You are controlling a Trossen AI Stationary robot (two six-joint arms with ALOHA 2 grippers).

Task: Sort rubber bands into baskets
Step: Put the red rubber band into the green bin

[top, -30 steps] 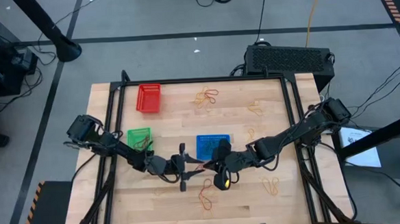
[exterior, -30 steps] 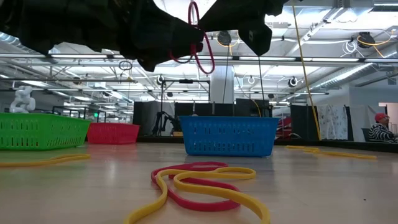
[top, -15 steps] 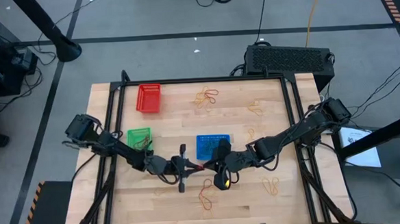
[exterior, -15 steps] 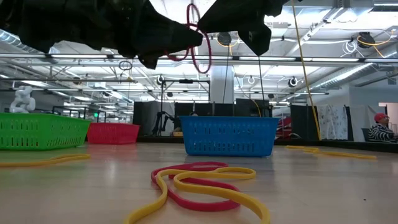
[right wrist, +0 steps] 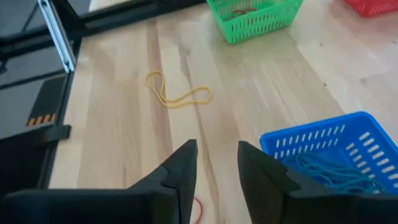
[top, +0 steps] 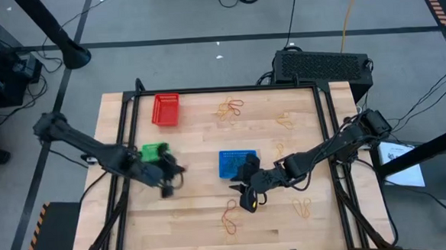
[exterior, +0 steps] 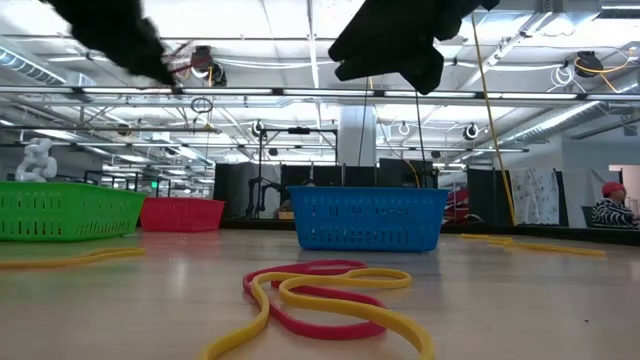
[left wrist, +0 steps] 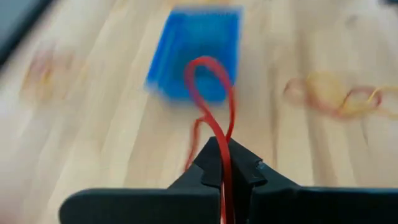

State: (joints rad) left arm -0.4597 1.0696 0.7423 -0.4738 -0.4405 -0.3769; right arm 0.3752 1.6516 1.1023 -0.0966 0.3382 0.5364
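My left gripper (top: 178, 172) is shut on a red rubber band (left wrist: 208, 87), above the table between the green basket (top: 154, 152) and the blue basket (top: 236, 162). In the low view the band (exterior: 180, 50) shows high up at the left. My right gripper (top: 244, 194) is open and empty (right wrist: 217, 165), above the table just near of the blue basket. That basket holds blue bands (right wrist: 323, 168). The red basket (top: 166, 109) stands at the far left. My left gripper pinches the red rubber band between its two shut fingers, where the loop's strands come together (left wrist: 222, 134). The loop stands out past the fingertips, lifted clear of the table.
Loose bands lie on the table: at the far middle (top: 230, 107), at the far right (top: 286, 122), at the near right (top: 301, 206) and at the near middle (top: 229, 216). A yellow band (right wrist: 177, 94) lies near the green basket. A black box (top: 323, 64) stands beyond the far edge.
My left gripper has gone fast toward the table's left edge, away from my right gripper and toward the green basket. It has carried the red band along. My right gripper has stayed where it was.
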